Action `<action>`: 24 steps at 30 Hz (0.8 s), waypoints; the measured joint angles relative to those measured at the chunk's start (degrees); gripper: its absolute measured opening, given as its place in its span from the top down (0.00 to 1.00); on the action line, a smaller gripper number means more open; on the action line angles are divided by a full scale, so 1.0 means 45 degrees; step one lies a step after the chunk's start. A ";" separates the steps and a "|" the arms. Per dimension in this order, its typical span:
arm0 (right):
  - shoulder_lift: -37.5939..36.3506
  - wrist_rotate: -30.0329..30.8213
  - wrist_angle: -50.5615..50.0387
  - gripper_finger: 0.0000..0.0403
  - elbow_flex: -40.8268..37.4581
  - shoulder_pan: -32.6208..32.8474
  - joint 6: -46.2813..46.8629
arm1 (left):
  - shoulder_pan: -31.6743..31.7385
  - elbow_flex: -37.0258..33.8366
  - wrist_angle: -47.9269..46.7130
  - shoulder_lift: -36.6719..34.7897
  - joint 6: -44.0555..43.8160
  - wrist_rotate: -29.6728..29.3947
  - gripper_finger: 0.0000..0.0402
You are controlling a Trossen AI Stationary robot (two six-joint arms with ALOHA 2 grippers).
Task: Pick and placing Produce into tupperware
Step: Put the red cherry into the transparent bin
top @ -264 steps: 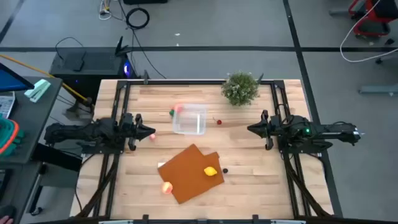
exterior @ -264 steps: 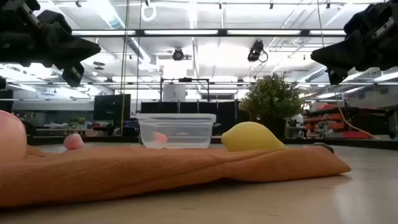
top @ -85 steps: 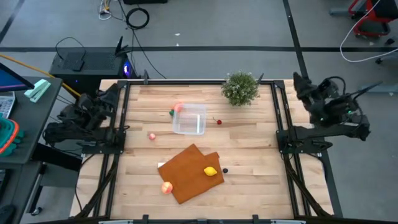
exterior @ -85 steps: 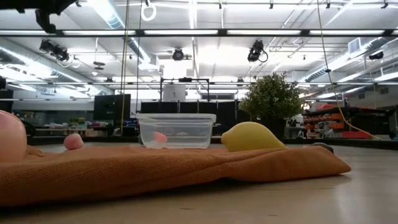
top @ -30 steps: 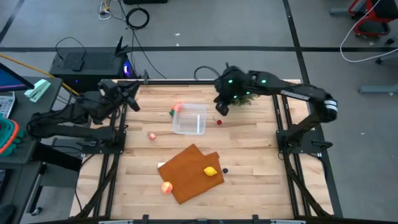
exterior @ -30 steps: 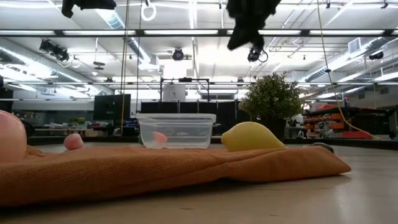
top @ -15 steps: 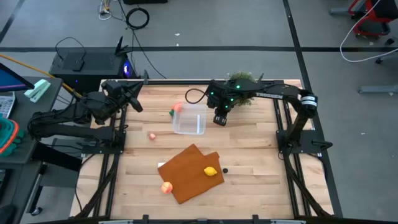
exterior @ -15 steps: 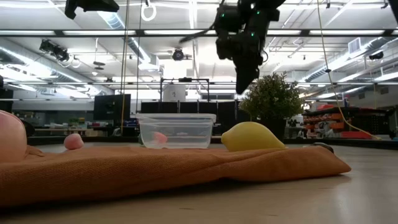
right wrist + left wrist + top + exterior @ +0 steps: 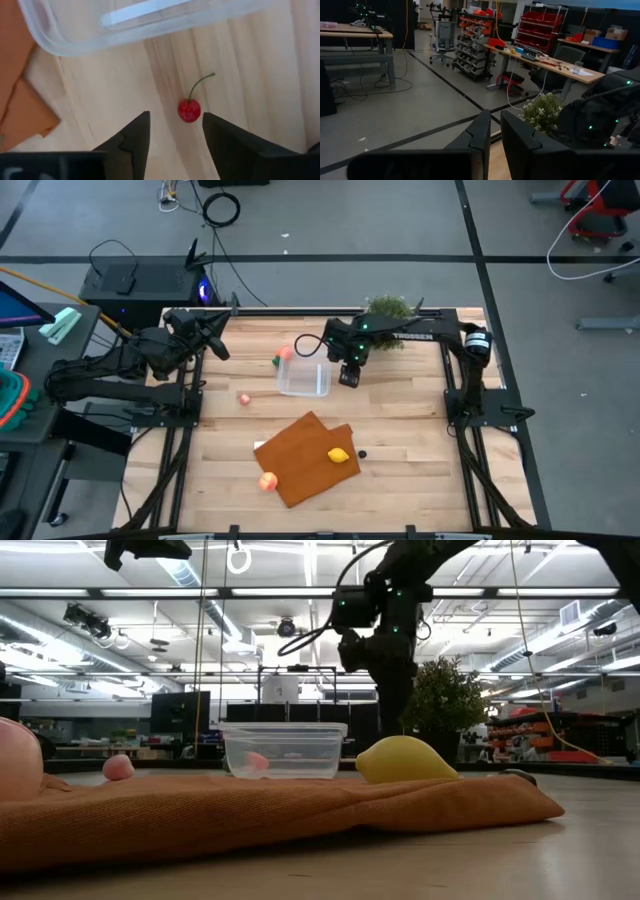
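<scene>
A small red cherry (image 9: 189, 110) with a green stem lies on the wood just right of the clear tupperware (image 9: 303, 374). My right gripper (image 9: 175, 122) points down over it, open, one finger on each side of the cherry and touching nothing; in the high view this gripper (image 9: 349, 376) hides the cherry. A lemon (image 9: 339, 455) lies on the orange mat (image 9: 305, 455) and a peach fruit (image 9: 267, 481) at the mat's near left edge. Pink (image 9: 243, 398), green (image 9: 276, 361) and dark (image 9: 362, 453) pieces lie on the table. My left gripper (image 9: 495, 132) waits slightly open, raised at the far left.
A round pink-orange piece (image 9: 286, 353) sits at the tupperware's far left corner; inside or outside, I cannot tell. A potted plant (image 9: 385, 310) stands at the far edge behind my right arm. Bare wood lies right of the cherry and along the near right.
My right gripper has swung from beside the plant toward the table's near and left, coming down until it stands just over the cherry beside the tupperware. The produce and the container have kept their places.
</scene>
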 joint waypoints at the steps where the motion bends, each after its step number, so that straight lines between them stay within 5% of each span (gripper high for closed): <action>1: 0.0064 0.0008 0.0050 0.58 0.0000 0.0017 -0.0122 | 0.0000 0.0000 0.0000 0.0000 0.0000 0.0000 0.87; 11: 0.0561 0.0398 0.1122 0.43 -0.0418 0.0037 -0.0902 | 0.0000 -0.0005 -0.0005 0.0000 0.0007 -0.0005 0.89; 24: 0.0699 0.0447 0.2096 0.48 -0.1934 0.0037 -0.0558 | 0.0220 -0.0005 0.0000 0.0000 0.0107 -0.0003 0.89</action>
